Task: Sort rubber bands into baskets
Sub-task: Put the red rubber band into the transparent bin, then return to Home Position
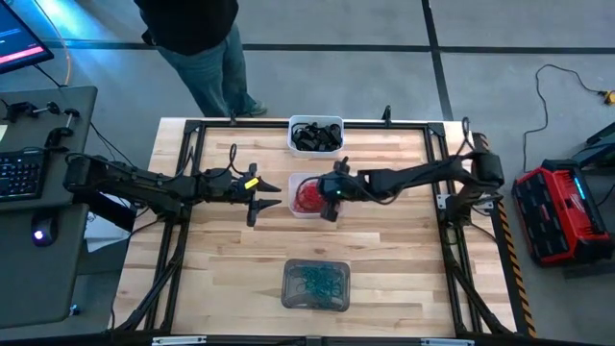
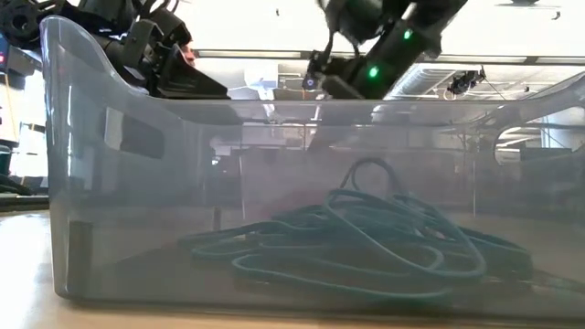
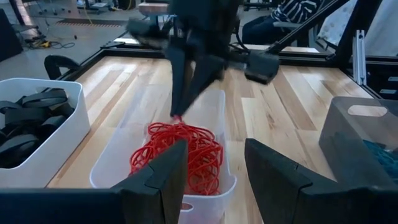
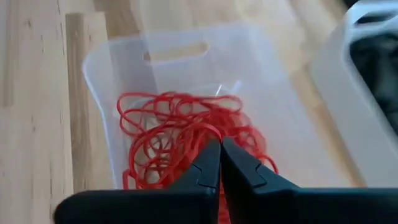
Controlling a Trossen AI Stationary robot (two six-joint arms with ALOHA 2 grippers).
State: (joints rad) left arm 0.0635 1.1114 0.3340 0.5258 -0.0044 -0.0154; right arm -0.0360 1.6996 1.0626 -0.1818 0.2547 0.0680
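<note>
The surface (image 1: 384,240) is pale wood planks, smooth with visible grain. All 3 baskets look like plastic: a clear glossy one (image 4: 186,50) at frame centre, an opaque white matt one (image 1: 315,123) above it, a translucent grey one (image 2: 91,183) below. The red rubber bands (image 4: 168,134) look matt and thin. The fingers (image 3: 161,180) are dark matt plastic.

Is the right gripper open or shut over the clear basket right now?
Shut. The right gripper has its fingertips pressed together above the red rubber bands in the clear basket; whether a band is pinched, cannot tell.
</note>
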